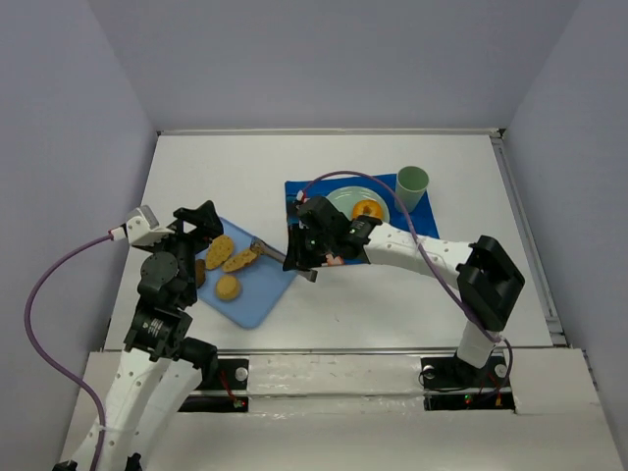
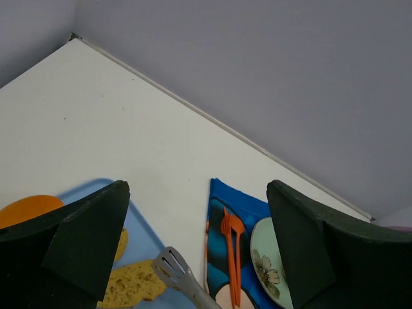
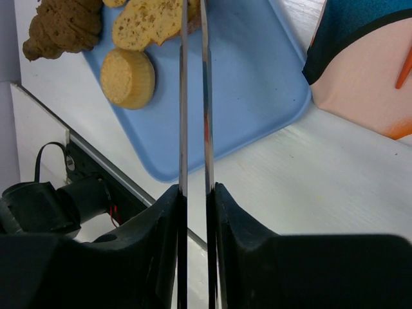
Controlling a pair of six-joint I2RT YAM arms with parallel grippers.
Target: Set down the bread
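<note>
One pair of tongs [image 3: 206, 96] tight in the right tool [image 3: 197, 190].

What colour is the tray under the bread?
Light blue tray, clearest in the right wrist view.

A white table [image 1: 392, 304] carries a blue placemat [image 1: 424, 221] toward its far right. A pale green cup [image 1: 411, 186] stands upright at the mat's far right corner. An orange fork and spoon [image 2: 232, 251] lie side by side along the mat's left edge. On the table's left half lies a light blue tray [image 1: 257, 294]. A round muffin [image 1: 228, 287] sits near its near edge, with a brown pastry [image 3: 64, 26] at its left edge.
</note>
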